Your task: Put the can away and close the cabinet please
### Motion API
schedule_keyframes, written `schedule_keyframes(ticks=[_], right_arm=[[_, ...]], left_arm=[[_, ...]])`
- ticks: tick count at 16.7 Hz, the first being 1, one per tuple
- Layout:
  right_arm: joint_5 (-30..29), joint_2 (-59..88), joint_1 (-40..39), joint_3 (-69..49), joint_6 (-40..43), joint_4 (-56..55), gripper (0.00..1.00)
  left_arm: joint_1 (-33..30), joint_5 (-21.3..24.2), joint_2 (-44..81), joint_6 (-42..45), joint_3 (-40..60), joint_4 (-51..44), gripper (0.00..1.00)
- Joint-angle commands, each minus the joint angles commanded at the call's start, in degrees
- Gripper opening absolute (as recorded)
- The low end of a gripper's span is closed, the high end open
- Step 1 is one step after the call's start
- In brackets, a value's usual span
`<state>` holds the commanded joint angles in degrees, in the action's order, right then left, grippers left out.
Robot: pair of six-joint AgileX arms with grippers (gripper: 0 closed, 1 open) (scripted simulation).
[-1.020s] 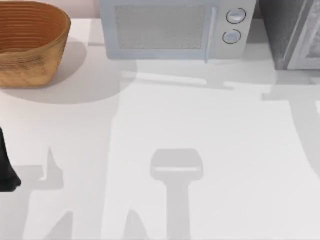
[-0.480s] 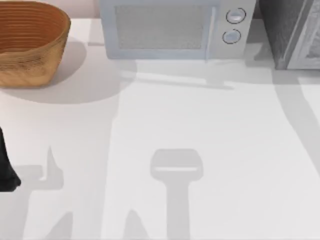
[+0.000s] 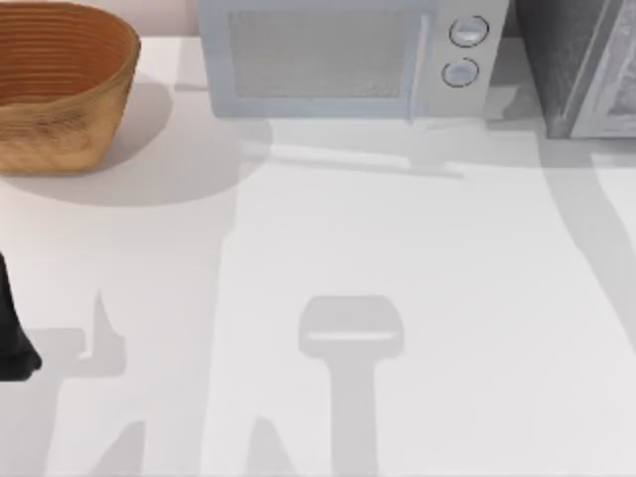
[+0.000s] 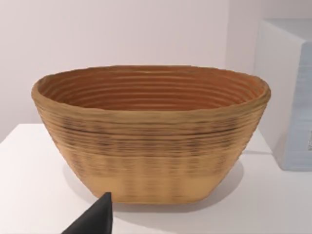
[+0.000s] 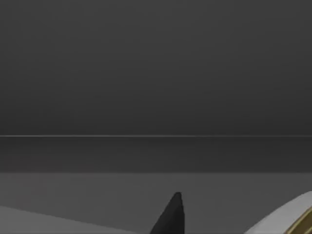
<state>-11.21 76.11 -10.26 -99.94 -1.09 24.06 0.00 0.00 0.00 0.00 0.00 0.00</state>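
The grey cabinet (image 3: 556, 60) stands at the table's back right corner, with a lighter door panel (image 3: 614, 75) angled beside it. In the right wrist view, my right gripper (image 5: 171, 217) faces a dark grey cabinet interior (image 5: 156, 87) with a shelf line across it. A white, gold-rimmed object, likely the can (image 5: 292, 219), shows at the corner just beside the gripper; whether it is held I cannot tell. My left arm (image 3: 10, 338) stays parked at the table's left edge, and my left gripper (image 4: 95, 222) faces the basket.
A woven basket (image 3: 60, 84) sits at the back left, also close in the left wrist view as the basket (image 4: 151, 136). A white microwave (image 3: 343, 60) stands at the back centre. Arm shadows lie across the white table (image 3: 397, 229).
The right arm's shadow on the table's right side has shifted farther back and slightly left, toward the cabinet. The left arm has not moved.
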Motion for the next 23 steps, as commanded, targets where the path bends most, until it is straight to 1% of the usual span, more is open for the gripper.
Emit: schedule_keyframes(ticks=[2,5,13,16,19,23], right_arm=[[0.19,1.86,0.21,-1.91,0.00,0.74,0.00],[0.67,7.92,0.86,-9.29,0.01,3.00,0.00],[2.53,30.29,2.96,-41.93,0.05,10.01,0.00],[3.37,37.86,3.85,-52.28,0.08,12.56,0.00],[3.98,42.82,4.60,-57.97,0.10,14.57,0.00],[4.08,43.71,4.75,-58.84,0.10,15.00,0.00]], left_arm=[[0.00,0.00,0.00,0.00,0.00,0.00,1.00],[0.00,0.00,0.00,0.00,0.00,0.00,1.00],[0.00,0.00,0.00,0.00,0.00,0.00,1.00],[0.00,0.00,0.00,0.00,0.00,0.00,1.00],[0.00,0.00,0.00,0.00,0.00,0.00,1.00],[0.00,0.00,0.00,0.00,0.00,0.00,1.00]])
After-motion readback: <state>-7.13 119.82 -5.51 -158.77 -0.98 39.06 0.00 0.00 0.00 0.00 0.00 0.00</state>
